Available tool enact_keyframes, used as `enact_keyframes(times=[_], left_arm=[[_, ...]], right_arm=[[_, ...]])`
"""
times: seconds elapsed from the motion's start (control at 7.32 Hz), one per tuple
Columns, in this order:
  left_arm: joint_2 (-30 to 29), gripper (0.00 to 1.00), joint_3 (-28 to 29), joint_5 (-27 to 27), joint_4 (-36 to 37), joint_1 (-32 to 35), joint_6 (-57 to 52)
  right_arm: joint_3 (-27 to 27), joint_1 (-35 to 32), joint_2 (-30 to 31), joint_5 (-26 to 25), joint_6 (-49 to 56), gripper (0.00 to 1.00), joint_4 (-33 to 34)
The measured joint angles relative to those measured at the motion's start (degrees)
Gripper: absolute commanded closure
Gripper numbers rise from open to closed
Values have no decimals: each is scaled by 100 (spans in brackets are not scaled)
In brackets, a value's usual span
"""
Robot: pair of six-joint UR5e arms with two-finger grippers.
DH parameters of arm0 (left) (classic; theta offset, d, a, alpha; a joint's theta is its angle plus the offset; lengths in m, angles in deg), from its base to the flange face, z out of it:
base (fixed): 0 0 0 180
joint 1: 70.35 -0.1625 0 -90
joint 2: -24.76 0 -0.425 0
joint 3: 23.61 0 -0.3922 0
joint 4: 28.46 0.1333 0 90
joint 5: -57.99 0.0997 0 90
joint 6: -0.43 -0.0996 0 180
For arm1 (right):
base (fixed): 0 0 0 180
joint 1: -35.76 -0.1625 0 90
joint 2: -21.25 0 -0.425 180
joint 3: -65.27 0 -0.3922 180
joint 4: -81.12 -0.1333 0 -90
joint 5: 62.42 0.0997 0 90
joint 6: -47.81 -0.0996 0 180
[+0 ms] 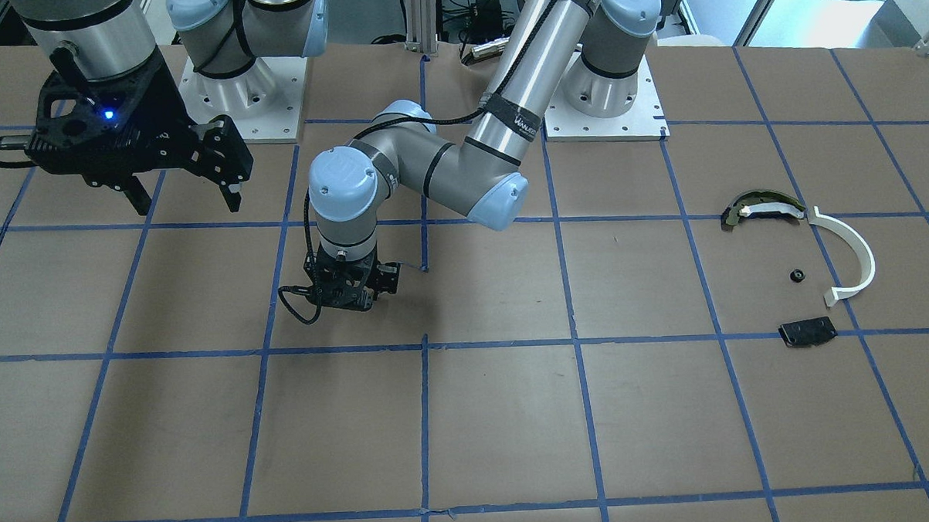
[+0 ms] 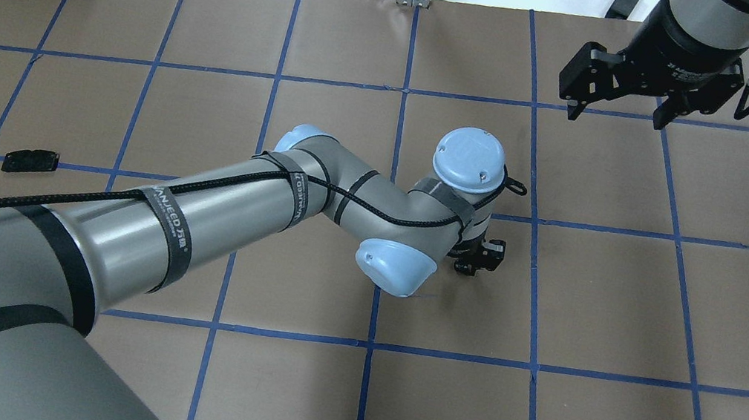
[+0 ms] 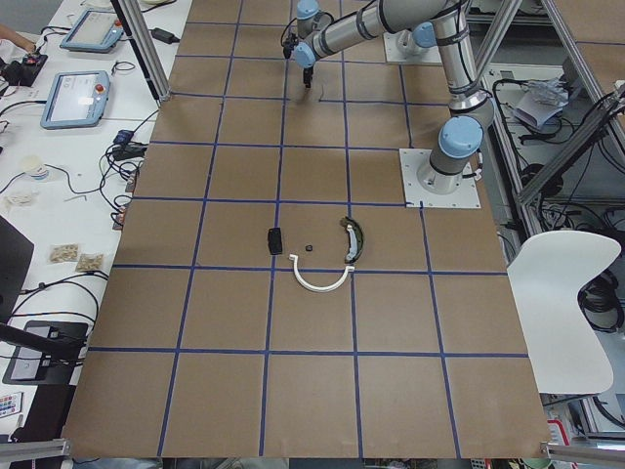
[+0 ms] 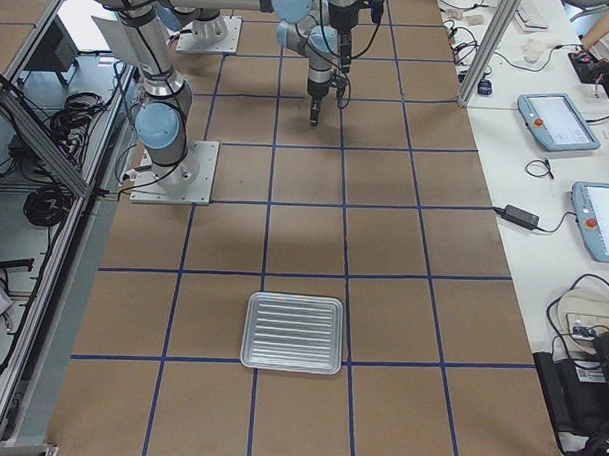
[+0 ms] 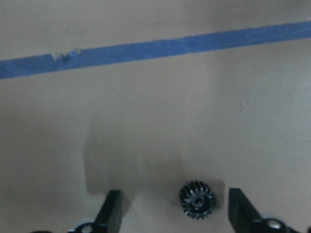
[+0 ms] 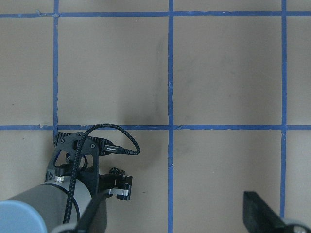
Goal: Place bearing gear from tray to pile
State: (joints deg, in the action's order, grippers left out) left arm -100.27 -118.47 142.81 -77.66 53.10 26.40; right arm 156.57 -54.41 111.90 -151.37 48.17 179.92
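The bearing gear, small, black and toothed, lies flat on the brown table paper. My left gripper hangs over it, open, with the gear between the fingers and nearer the right-hand finger in the left wrist view. That arm reaches to mid-table. The tray is ribbed silver metal and looks bare. The pile holds a white half-ring, an olive-and-black shoe piece, a black plate and a small black part. My right gripper hangs open and holds nothing, well above the table.
Blue tape lines grid the brown table. Both arm bases stand on white plates at the robot's edge. In the exterior left view, tablets and cables lie on a white bench beyond the table.
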Motion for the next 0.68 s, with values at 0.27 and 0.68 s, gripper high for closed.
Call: enact_keyframes(times=[0.27,0.68], left_arm=[[13,100,9,14,7,7,-49],[222,100,89,141,-211,-163,-438]], right_arm=[[1,0,3,-2,0,0,-3],[1,0,4,-2,0,0,-2]])
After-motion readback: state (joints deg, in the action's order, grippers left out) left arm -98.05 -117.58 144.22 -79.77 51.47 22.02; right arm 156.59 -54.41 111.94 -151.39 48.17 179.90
